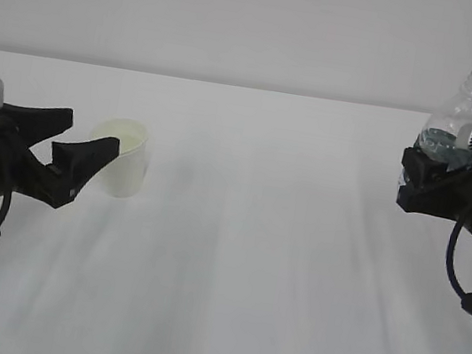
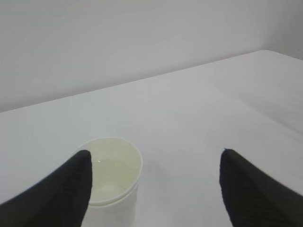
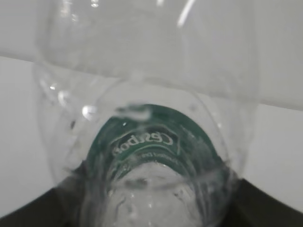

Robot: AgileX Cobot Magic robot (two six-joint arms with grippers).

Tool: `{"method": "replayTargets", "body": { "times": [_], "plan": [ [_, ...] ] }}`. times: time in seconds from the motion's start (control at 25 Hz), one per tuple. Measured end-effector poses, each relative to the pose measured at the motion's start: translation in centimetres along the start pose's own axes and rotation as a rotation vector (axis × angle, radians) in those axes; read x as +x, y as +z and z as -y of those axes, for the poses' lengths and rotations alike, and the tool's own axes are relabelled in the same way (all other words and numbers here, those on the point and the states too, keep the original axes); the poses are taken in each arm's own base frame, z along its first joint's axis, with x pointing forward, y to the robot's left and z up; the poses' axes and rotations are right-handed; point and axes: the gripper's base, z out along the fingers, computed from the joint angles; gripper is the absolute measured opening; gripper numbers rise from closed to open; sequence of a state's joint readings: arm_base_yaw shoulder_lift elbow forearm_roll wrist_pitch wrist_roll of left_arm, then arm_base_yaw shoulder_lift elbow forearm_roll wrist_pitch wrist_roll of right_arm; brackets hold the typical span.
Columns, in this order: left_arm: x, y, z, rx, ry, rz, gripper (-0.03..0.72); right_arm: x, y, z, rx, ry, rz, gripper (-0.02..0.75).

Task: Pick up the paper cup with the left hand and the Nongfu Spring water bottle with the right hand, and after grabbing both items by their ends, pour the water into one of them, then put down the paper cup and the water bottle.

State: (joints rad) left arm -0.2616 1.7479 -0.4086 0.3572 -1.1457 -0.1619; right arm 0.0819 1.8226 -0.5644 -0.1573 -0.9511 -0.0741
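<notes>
Left hand (image 1: 79, 145): matte black, wedge-shaped tapering jaws, a silver-grey block above the jaws, and a looped black cable with a connector below them. Right hand (image 1: 425, 175): black body, silver-grey top block with small dark screws, black cable with ferrite-like lump hanging beneath the block.

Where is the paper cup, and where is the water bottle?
paper cup (image 1: 127, 169), exterior view, on its white side wall.
water bottle (image 1: 467, 108), exterior view, on its clear shoulder below the open neck.
</notes>
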Motion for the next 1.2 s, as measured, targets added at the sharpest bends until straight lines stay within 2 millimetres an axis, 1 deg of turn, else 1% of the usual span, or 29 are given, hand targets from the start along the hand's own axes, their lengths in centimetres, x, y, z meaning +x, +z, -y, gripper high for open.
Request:
{"method": "replayTargets", "body": {
  "times": [0.28,0.44,0.84,0.96,1.2],
  "plan": [
    [0.0,0.0,0.0,0.003,0.001,0.000,0.594,2.5,0.9,-0.4,-0.008,0.026,0.005,0.410],
    [0.0,0.0,0.0,0.003,0.001,0.000,0.594,3.3,1.1,-0.4,0.003,0.049,0.006,0.410],
    [0.0,0.0,0.0,0.003,0.001,-0.002,0.591,6.5,1.6,-0.7,0.011,0.076,-0.088,0.410],
    [0.0,0.0,0.0,0.003,0.001,-0.002,0.591,7.0,1.6,-0.7,0.009,0.078,-0.102,0.410],
    [0.0,0.0,0.1,0.005,0.001,-0.002,0.591,6.9,2.1,-0.7,0.010,0.079,-0.093,0.410]
  ]
}}
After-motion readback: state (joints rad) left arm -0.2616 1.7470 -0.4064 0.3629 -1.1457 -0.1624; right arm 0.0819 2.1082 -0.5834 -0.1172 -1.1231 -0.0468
